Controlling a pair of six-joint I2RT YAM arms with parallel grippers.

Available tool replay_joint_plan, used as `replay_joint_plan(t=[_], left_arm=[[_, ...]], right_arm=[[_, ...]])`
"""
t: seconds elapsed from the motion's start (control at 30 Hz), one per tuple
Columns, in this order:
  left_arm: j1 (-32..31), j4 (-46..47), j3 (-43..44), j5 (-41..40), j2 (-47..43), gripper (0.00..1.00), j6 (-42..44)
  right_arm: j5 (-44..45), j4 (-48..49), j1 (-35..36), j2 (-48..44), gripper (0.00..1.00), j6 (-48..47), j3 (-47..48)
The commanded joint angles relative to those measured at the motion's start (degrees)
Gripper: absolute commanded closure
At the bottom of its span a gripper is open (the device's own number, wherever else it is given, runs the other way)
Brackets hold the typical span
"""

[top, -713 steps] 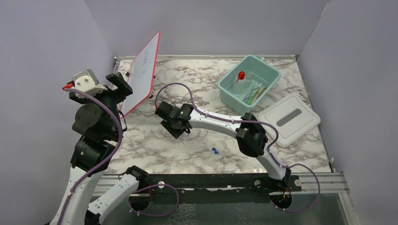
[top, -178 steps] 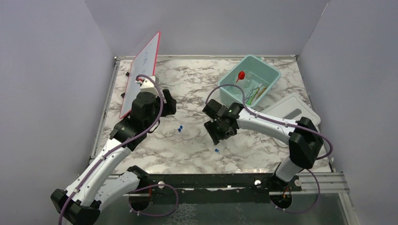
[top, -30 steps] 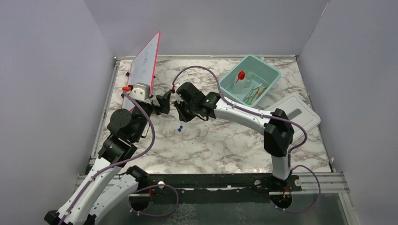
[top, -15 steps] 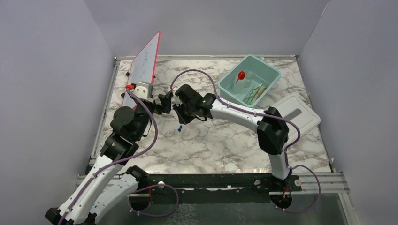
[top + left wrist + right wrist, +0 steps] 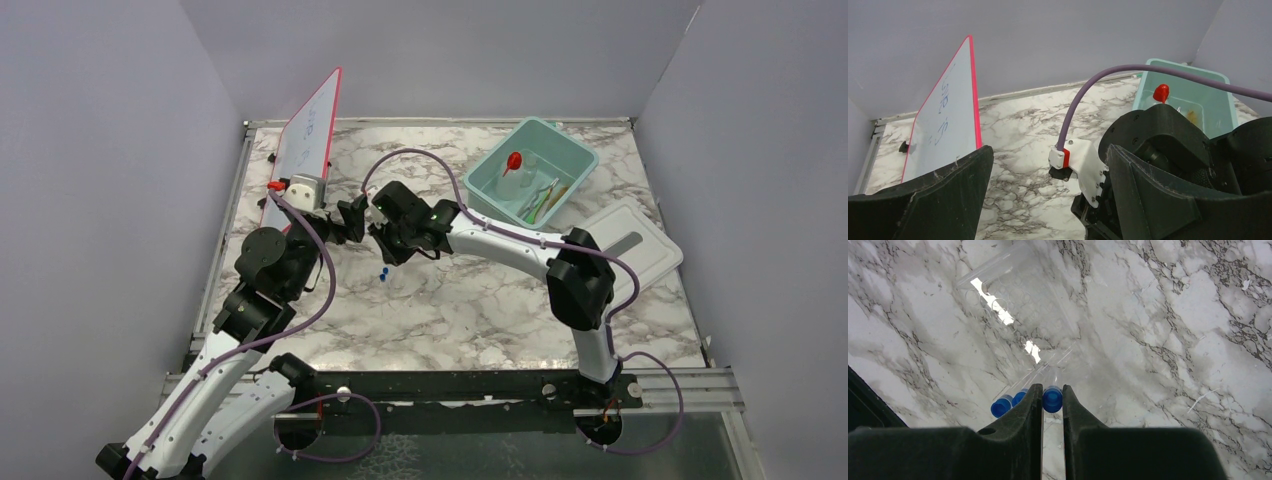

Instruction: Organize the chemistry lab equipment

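In the right wrist view my right gripper [image 5: 1052, 389] is shut on a blue-capped clear tube [image 5: 1052, 400], just above the marble. Two more blue-capped tubes [image 5: 1001, 406] lie beside its left finger, seen from above as blue caps [image 5: 383, 272]. A clear plastic piece with round holes [image 5: 1015, 297] lies ahead of them. My left gripper [image 5: 1048, 195] is open and empty, close against the right wrist [image 5: 400, 215]. The red-capped bottle [image 5: 513, 160] and long tools [image 5: 545, 200] lie in the teal tub [image 5: 572, 150].
The pink-edged whiteboard [image 5: 305, 145] leans at the back left, just behind the left arm. The tub's white lid [image 5: 615, 250] lies at the right, in front of the tub. The right arm's purple cable [image 5: 1148, 72] arcs across the left wrist view.
Over the last second the right gripper with its tube has shifted slightly left and the left gripper has closed in on it. Since half a second ago almost nothing has moved.
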Motion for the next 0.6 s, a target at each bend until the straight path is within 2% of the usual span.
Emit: replay_joint_plan(t=[0.0, 0.1, 0.3, 0.57], left_arm=[[0.0, -0.4, 0.8, -0.7, -0.6, 0.13, -0.5], [0.0, -0.3, 0.7, -0.6, -0.6, 0.13, -0.5], [0.0, -0.5, 1.0, -0.6, -0.5, 0.13, -0.2], [0.0, -0.6, 1.1, -0.5, -0.6, 0.13, -0.4]], right_arm=[[1.3, -1.7, 0.6, 1.3, 0.84, -1.8, 0.3], [-0.7, -1.7, 0.6, 1.7, 0.80, -1.8, 0.6], [-1.3, -1.6, 0.6, 0.6, 0.65, 1.0, 1.4], [0.5, -2.4, 0.6, -2.6, 0.60, 4.6, 3.1]])
